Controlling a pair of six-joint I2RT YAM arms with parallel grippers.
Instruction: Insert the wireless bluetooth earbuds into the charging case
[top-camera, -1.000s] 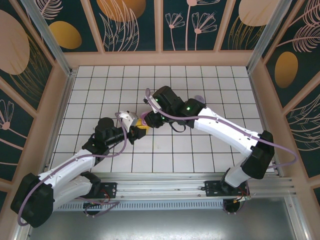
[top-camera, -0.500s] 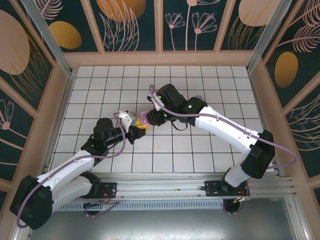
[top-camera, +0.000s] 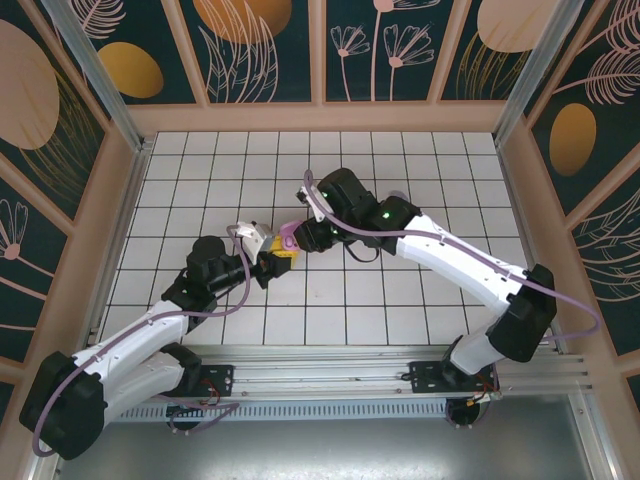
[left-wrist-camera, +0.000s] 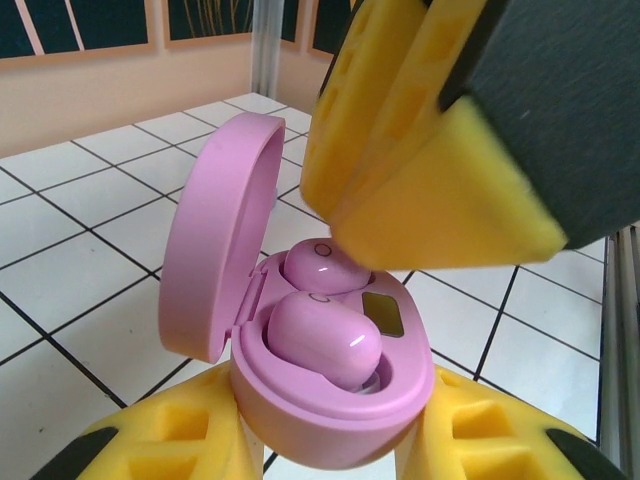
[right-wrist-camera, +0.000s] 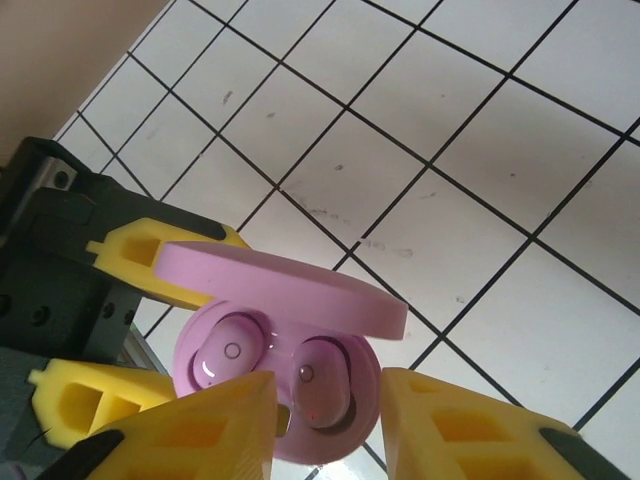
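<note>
1. Well, the white tiled table (top-camera: 400, 160) is the biggest thing in sight, and both arms meet over it, a little left of the middle.
2. The left gripper (top-camera: 270, 262) is clamped on the pink case (left-wrist-camera: 330, 420). Its yellow fingers (left-wrist-camera: 170, 445) press the two sides of the base, and the opening faces up. The case seems to be lifted clear of the tiles.
3. The right gripper (top-camera: 297, 238) hovers just above the case. Its jaws are apart with nothing between them, and one tip is close over the farther bud.
4. The lid (left-wrist-camera: 215, 240) is swung open and stands nearly upright on its hinge at one side of the case.
5. The earbuds (left-wrist-camera: 320, 335) are both pink and lie side by side in the wells of the case. The nearer one looks a bit proud, and I cannot tell whether it is pressed fully home.
6. On handling, I judge the buds to be very light, hard, glossy and rounded, so they would squirt out of a firm pinch. A gentle hold across the widest part suits them, or a soft push from above to seat them.
7. The case looks like a light, stiff shell with a smooth skin. The base sides, where it is held now, are the place to take it, because the open lid and its hinge are probably the weak point.
</note>
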